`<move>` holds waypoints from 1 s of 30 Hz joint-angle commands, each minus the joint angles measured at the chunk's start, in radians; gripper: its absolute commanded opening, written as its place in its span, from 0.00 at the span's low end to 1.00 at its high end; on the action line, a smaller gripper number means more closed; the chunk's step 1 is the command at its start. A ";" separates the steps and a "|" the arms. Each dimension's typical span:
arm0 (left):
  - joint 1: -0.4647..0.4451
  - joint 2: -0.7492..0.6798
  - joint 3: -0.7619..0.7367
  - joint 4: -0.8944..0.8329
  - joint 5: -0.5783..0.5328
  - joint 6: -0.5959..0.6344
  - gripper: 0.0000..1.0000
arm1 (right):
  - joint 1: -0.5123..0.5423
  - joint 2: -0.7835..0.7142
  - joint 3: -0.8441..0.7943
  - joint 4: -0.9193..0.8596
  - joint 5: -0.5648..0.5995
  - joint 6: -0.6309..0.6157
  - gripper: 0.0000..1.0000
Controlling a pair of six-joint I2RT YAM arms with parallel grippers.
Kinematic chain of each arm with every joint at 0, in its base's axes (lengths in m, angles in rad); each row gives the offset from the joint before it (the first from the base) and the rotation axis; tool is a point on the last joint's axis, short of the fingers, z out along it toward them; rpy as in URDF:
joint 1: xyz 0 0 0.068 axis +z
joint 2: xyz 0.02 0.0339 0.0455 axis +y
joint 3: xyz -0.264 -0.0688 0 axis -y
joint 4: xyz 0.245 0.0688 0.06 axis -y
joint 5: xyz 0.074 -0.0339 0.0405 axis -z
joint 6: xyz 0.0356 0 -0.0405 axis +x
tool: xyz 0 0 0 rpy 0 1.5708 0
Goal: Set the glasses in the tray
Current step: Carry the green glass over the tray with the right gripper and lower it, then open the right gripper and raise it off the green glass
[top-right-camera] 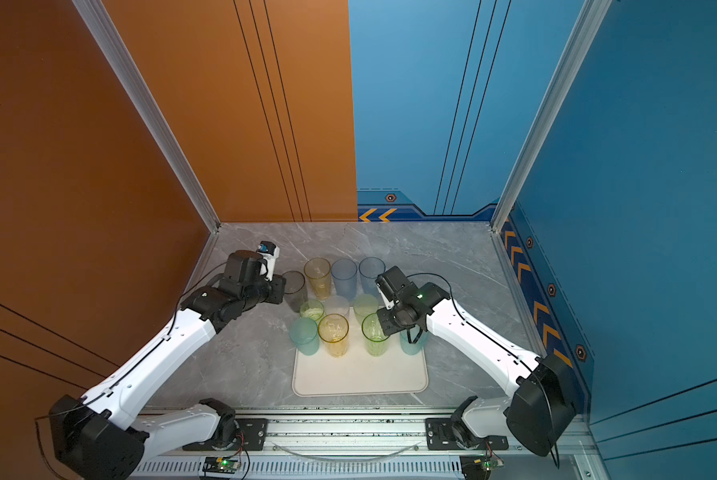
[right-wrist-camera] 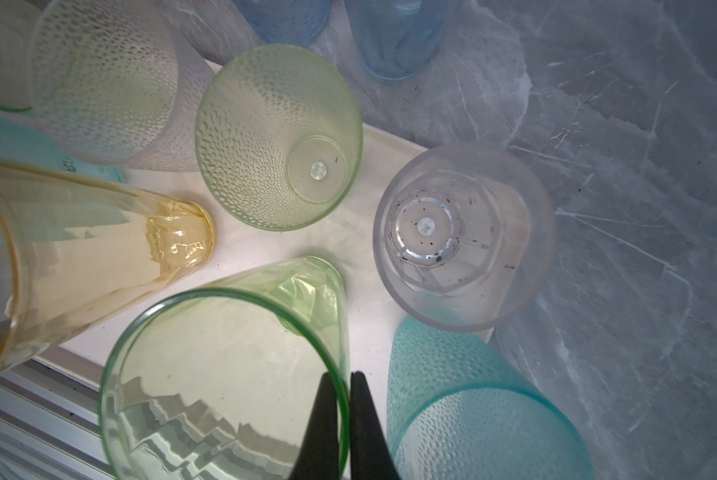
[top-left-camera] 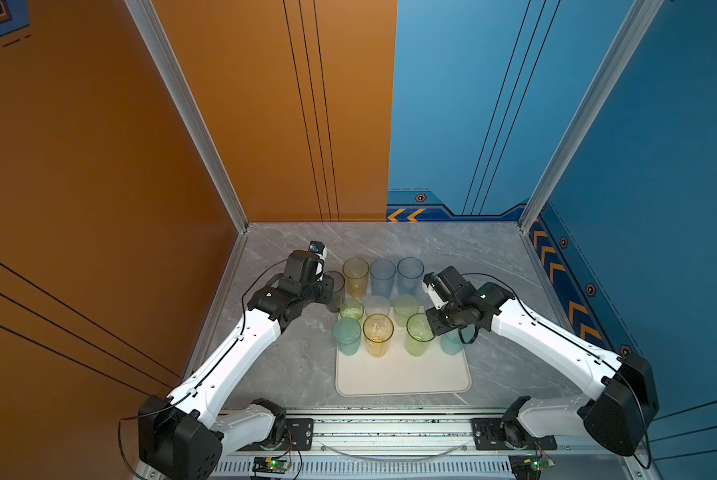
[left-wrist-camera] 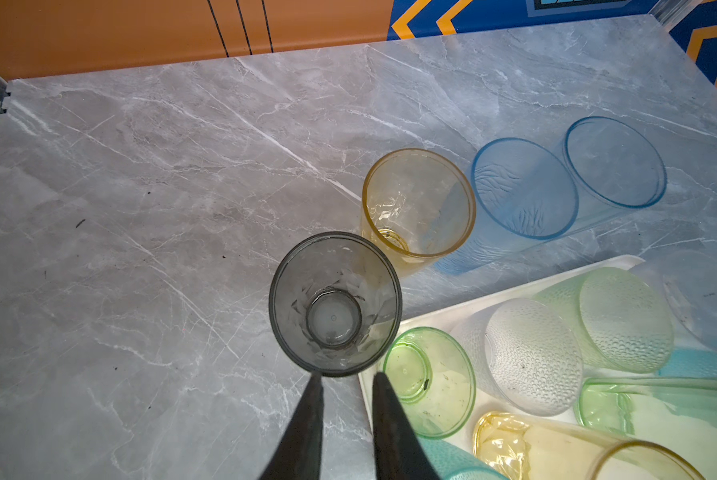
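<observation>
The cream tray point(top-left-camera: 402, 378) holds several glasses. One of them is a tall green glass point(top-left-camera: 420, 338), and my right gripper point(right-wrist-camera: 345, 374) is shut on its rim point(right-wrist-camera: 340, 399), one finger inside and one outside. A teal glass point(right-wrist-camera: 473, 407) stands right beside that grip, and a clear glass point(right-wrist-camera: 463, 237) stands at the tray's corner. A smoky grey glass point(left-wrist-camera: 335, 303) stands upright on the table just off the tray's left far corner. My left gripper point(left-wrist-camera: 348, 376) is open, its fingertips at that glass's near rim with only table showing between them.
Behind the tray, on the marble table, stand a yellow glass point(top-left-camera: 355, 276) and two blue glasses point(top-left-camera: 382, 276) point(top-left-camera: 410, 274) in a row. The tray's near half point(top-right-camera: 359, 376) is bare. Walls close the table on the left, right and far sides.
</observation>
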 commanded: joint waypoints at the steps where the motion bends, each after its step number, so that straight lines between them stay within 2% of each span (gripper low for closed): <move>1: 0.006 0.001 0.024 -0.029 -0.012 0.012 0.23 | -0.003 0.002 -0.008 0.011 -0.014 0.012 0.05; 9: 0.006 -0.002 0.024 -0.032 -0.011 0.012 0.23 | -0.004 -0.003 -0.017 0.011 -0.018 0.014 0.09; 25: 0.006 -0.002 0.023 -0.038 -0.013 0.014 0.23 | -0.003 -0.016 -0.011 0.011 -0.014 0.016 0.27; 30: 0.009 0.004 0.025 -0.044 -0.024 0.014 0.23 | -0.004 -0.033 -0.010 0.010 -0.013 0.016 0.28</move>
